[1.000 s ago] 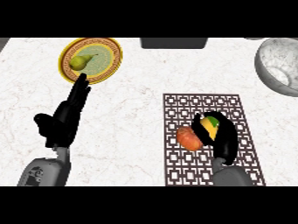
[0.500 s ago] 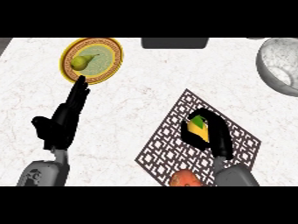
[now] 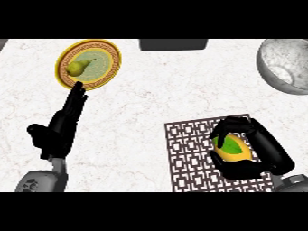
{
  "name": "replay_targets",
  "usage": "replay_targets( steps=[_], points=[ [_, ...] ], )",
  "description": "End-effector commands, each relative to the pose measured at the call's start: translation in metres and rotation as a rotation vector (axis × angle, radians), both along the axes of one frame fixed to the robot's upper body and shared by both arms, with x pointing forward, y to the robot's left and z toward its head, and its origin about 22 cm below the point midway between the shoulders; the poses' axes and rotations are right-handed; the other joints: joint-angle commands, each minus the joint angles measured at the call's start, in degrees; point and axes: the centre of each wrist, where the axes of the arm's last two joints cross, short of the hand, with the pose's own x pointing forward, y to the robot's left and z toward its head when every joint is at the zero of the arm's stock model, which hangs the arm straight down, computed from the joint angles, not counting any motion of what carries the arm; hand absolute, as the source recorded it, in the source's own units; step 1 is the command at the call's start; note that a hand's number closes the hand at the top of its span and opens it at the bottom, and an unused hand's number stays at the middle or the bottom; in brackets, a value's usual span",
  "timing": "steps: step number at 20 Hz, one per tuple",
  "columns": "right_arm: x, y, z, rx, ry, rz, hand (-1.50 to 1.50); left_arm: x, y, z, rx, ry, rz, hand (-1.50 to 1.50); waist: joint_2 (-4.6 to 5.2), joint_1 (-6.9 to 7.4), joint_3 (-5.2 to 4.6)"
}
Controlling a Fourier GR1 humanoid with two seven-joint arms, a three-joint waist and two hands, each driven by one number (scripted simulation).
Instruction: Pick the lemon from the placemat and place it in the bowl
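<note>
A yellow-green lemon (image 3: 233,147) sits low on the right, over the brown lattice placemat (image 3: 189,155). My right hand (image 3: 261,149) is curled round the lemon, fingers and thumb wrapping it, so only part of the fruit shows. The grey marbled bowl (image 3: 296,67) stands at the upper right, well away from the hand. On the left, my left hand (image 3: 61,128) rests open with straight fingers pointing up the counter; its fingertips end just below the yellow plate.
A yellow patterned plate (image 3: 109,61) at the upper left holds a green pear (image 3: 78,67). A dark block (image 3: 173,44) lies along the counter's far edge. White marble counter spreads between the placemat and the bowl.
The placemat has swung back from a skewed angle to nearly straight. The orange fruit that lay next to the lemon slid toward the lower edge and no longer shows. The left hand has stayed put.
</note>
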Motion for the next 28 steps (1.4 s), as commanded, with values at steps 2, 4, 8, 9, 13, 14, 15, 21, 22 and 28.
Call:
replay_targets(
  steps=[2,4,8,9,13,14,15,21,22,28],
  points=[
    [-0.02,-0.071,0.069,0.035,-0.201,0.136,1.5,0.003,0.007,0.005,-0.001,-0.014,0.028,0.0,0.19,-1.35,-0.15],
    [-0.026,-0.106,0.093,0.014,-0.225,0.08,1.5,-0.011,-0.004,-0.002,0.0,0.004,0.01,0.0,0.33,-0.17,-0.16],
    [-0.03,-0.131,0.149,-0.047,-0.25,-0.015,1.5,-0.007,-0.016,-0.003,0.016,-0.035,-0.03,0.0,0.67,1.0,-0.23],
    [-0.036,-0.119,0.161,-0.051,-0.233,-0.043,1.5,0.006,-0.008,0.006,0.006,-0.017,-0.014,0.0,0.67,0.97,-0.26],
    [-0.035,-0.151,0.196,-0.035,-0.232,-0.095,1.5,0.008,-0.007,0.004,-0.002,-0.006,-0.029,0.0,0.78,1.61,-0.22],
    [-0.029,-0.144,0.19,-0.016,-0.218,-0.136,1.5,0.018,-0.011,0.002,0.013,-0.022,-0.02,0.0,0.87,1.78,-0.22],
    [-0.025,-0.146,0.194,-0.03,-0.214,-0.147,1.5,0.008,-0.006,0.014,-0.004,-0.012,-0.05,0.0,0.83,2.1,-0.2],
    [0.018,-0.15,0.216,-0.078,-0.201,-0.244,1.5,0.013,-0.013,-0.005,0.019,-0.035,-0.053,0.0,1.08,2.77,-0.22],
    [0.025,-0.149,0.212,-0.042,-0.175,-0.234,1.5,0.015,-0.018,0.01,0.012,-0.016,-0.039,0.0,1.0,2.73,-0.2],
    [0.063,-0.165,0.208,-0.226,-0.221,-0.376,1.5,0.022,-0.034,0.018,0.004,-0.015,-0.075,0.0,1.39,3.76,-0.17]
  ],
)
